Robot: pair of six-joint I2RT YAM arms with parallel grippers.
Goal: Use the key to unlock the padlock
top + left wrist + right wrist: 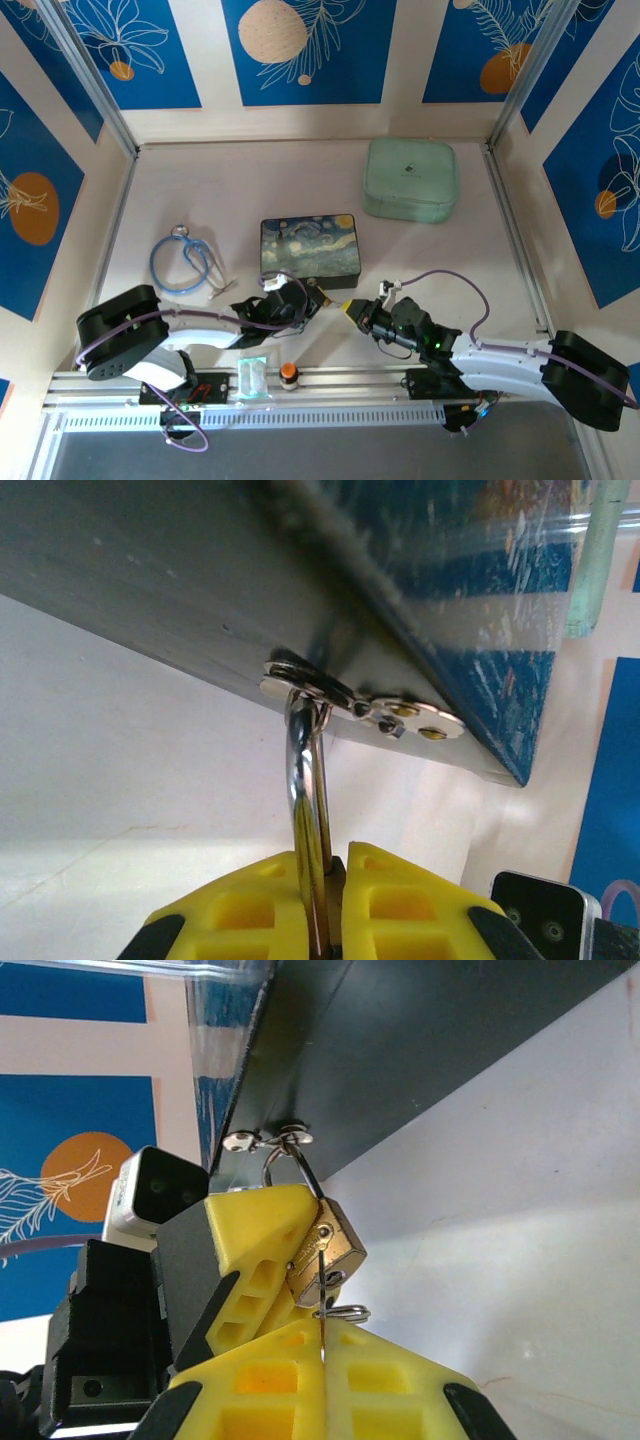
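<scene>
As both arms reach inward at lower centre, the left gripper [335,870] clamps one padlock [330,1247] and the right gripper [322,1350] pinches one key [323,1305].

A lab test booth: blue printed wall panels [300,50] and aluminium rails [330,378].

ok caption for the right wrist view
Right tool holds the key against the padlock gripped by the left tool.
</scene>
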